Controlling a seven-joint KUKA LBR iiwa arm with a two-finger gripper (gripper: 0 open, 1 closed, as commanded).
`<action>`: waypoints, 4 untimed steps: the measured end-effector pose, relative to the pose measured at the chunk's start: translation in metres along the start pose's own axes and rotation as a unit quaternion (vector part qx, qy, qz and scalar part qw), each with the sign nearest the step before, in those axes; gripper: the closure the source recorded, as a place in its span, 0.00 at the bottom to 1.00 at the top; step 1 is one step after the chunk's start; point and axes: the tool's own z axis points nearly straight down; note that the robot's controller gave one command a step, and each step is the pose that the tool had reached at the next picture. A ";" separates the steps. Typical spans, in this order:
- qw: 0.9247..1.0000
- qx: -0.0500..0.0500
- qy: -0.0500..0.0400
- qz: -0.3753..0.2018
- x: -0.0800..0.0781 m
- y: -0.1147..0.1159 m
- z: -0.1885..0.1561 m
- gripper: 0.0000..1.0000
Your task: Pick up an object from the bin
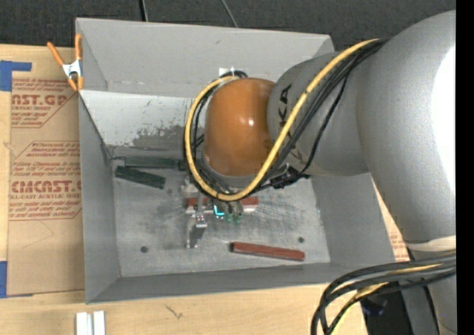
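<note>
At the front of the grey metal bin (100,252), a long flat red-brown stick (266,251) is laid on the scratched floor, near the front wall. Just behind it, in the middle of the floor, the gripper (197,230) is set low. Whether the claw is clenched or released cannot be told. A small red piece (192,201) is seen just beside it, half hidden under the arm's round orange cover (237,126). Further back on the left, a long dark green thing (139,176) is laid by the sloped wall. Black letters are printed on the grey arm (370,104), but they are crossed by a yellow cable (190,137) and cannot be read.
</note>
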 end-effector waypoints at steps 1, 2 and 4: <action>1.000 -0.001 -0.004 0.001 -0.002 0.000 -0.004 0.00; 1.000 -0.006 -0.021 0.019 -0.060 -0.031 0.047 1.00; 1.000 0.000 -0.003 -0.017 -0.043 -0.035 -0.148 1.00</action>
